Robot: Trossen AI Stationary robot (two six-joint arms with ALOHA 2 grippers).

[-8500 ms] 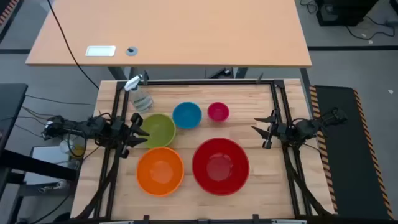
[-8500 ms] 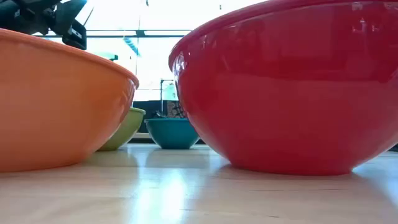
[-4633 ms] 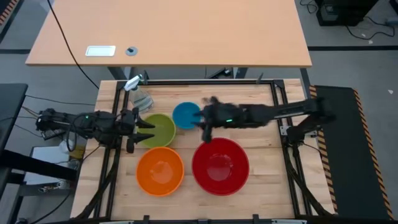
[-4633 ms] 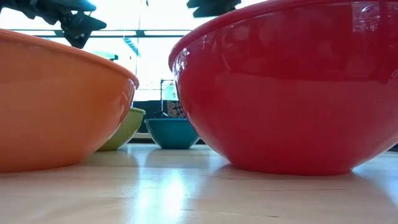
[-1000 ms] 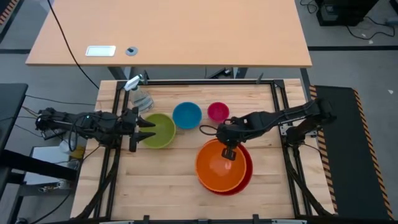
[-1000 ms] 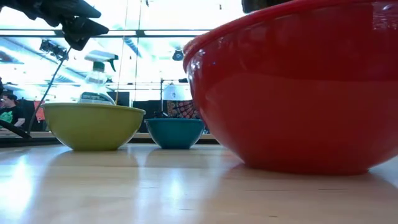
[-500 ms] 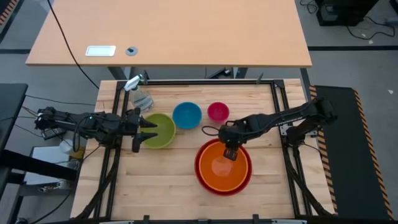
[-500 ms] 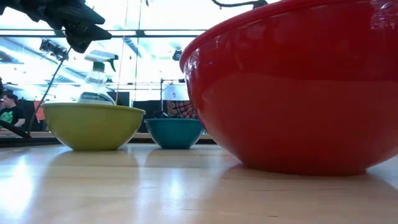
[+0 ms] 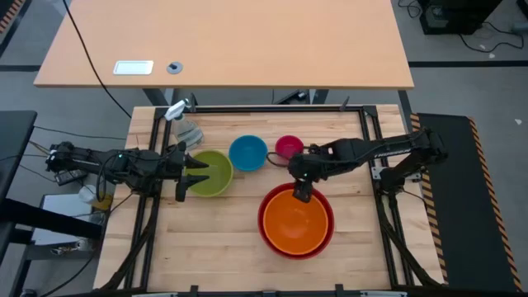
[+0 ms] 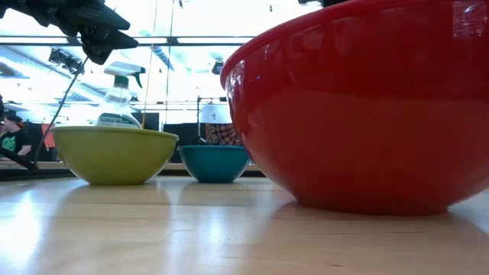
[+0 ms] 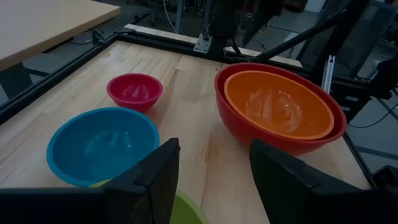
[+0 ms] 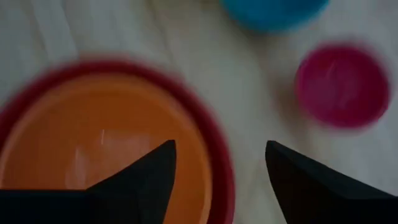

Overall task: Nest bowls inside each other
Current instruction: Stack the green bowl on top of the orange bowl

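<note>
The orange bowl [image 9: 295, 223] sits nested inside the big red bowl [image 9: 264, 216] at the table's near middle. My right gripper [image 9: 302, 193] hovers open above their far rim and touches nothing; its wrist view shows the orange bowl [image 12: 106, 149] below the spread fingers. The lime green bowl [image 9: 213, 172], the blue bowl [image 9: 248, 153] and the small pink bowl [image 9: 289, 148] stand apart in a row farther back, each on its base. My left gripper [image 9: 193, 172] waits open above the green bowl's left rim [image 11: 186, 211].
A clear spray bottle [image 9: 185, 128] stands at the far left, behind the green bowl. A dark frame rail [image 9: 272, 108] runs round the table. Bare wood lies at the near left [image 9: 206, 247] and to the right of the red bowl [image 9: 355, 206].
My right gripper has opened and let go of the orange bowl's far rim, then risen and drawn back toward the far edge. The orange bowl, at first on the table to the left of the red bowl, has settled level and centred in it.
</note>
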